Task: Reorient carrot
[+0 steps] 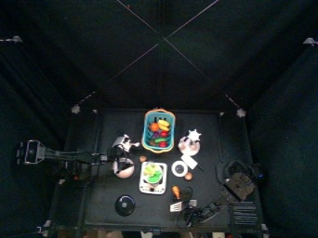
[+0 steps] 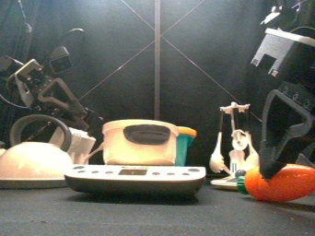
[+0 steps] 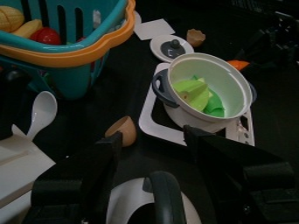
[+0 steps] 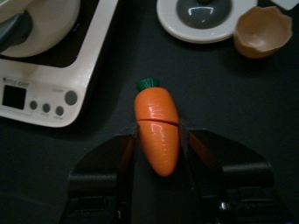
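Observation:
The carrot (image 4: 158,129) is a small orange tapered piece with a green top, lying on the black table beside the toy stove. My right gripper (image 4: 160,144) is open, with one jaw on either side of the carrot's thin end. At table height the carrot (image 2: 283,184) lies at the front right with the right gripper (image 2: 274,157) just above it. From above, the carrot (image 1: 178,192) is near the table's front. My left gripper (image 3: 158,175) is open at the table's left, above a white domed kettle (image 2: 31,161), and holds nothing.
A white pot (image 3: 205,87) with green pieces sits on the toy stove. The multicoloured basket (image 1: 159,130) stands behind it. A brown eggshell cup (image 4: 263,31) and a white pot lid lie past the carrot. White utensils (image 2: 234,138) stand at the right.

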`<action>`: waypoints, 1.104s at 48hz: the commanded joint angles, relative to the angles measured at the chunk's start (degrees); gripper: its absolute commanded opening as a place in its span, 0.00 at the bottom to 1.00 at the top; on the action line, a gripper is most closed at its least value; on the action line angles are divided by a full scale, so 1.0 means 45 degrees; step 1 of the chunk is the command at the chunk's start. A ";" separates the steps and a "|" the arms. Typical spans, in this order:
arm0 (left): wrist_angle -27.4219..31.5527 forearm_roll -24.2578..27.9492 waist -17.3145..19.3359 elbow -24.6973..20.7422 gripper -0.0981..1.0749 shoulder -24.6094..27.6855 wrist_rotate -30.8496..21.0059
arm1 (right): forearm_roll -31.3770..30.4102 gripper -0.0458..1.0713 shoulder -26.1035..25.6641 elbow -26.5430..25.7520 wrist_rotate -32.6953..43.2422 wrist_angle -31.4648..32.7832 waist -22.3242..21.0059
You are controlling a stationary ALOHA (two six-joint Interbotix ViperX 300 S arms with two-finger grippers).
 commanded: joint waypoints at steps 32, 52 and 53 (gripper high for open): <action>-0.0059 0.0039 0.0000 -0.0098 0.88 -0.0020 0.0000 | -0.0410 0.88 -0.0625 0.0098 -0.0039 0.0508 -0.0137; -0.0059 0.0039 0.0000 -0.0117 0.88 -0.0020 0.0000 | -0.1426 0.88 -0.1484 0.0547 -0.0137 -0.0430 -0.0039; -0.0039 0.0039 0.0000 -0.0117 0.88 -0.0020 0.0000 | -0.1406 0.88 -0.1543 0.0605 -0.0137 -0.0430 -0.0020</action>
